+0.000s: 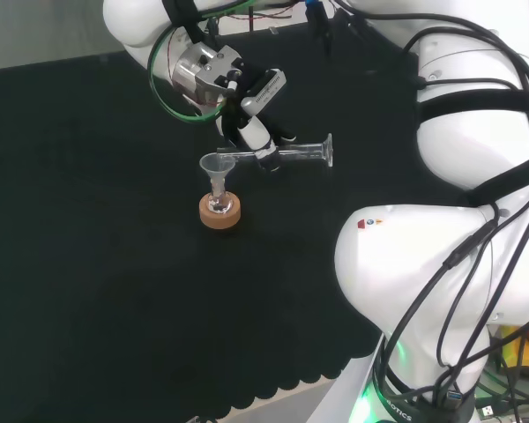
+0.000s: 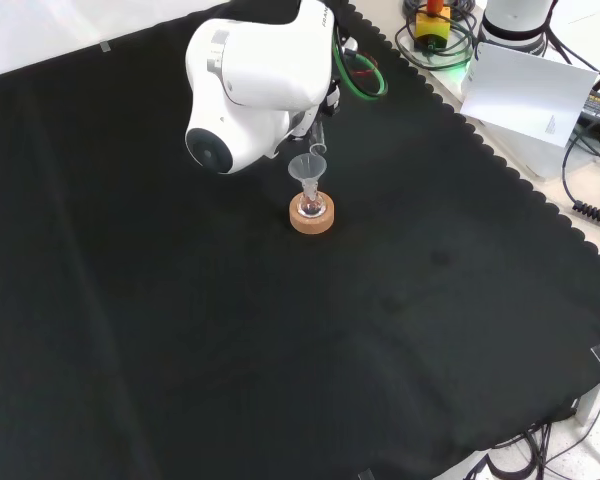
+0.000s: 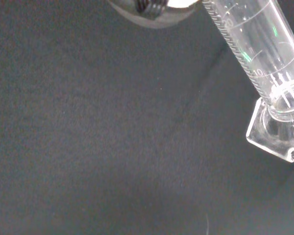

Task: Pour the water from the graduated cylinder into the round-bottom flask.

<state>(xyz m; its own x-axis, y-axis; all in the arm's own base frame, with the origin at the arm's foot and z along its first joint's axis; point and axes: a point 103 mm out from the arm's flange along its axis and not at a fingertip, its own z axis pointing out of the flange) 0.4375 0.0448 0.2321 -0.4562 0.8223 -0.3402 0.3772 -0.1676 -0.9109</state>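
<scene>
The cylinder [image 1: 286, 155] lies almost level above the cloth [image 1: 88, 264], its mouth at the rim of the funnel [image 1: 217, 165] in the flask [image 1: 219, 204] on its cork ring [image 1: 219, 214]. The hand [image 1: 251, 132] has its fingers curled round the tube. To pour well, I judge the lip should stay over the funnel and tip slowly. It is clear glass with printed marks and a flat foot [image 3: 274, 134]; I cannot tell its water level.
</scene>
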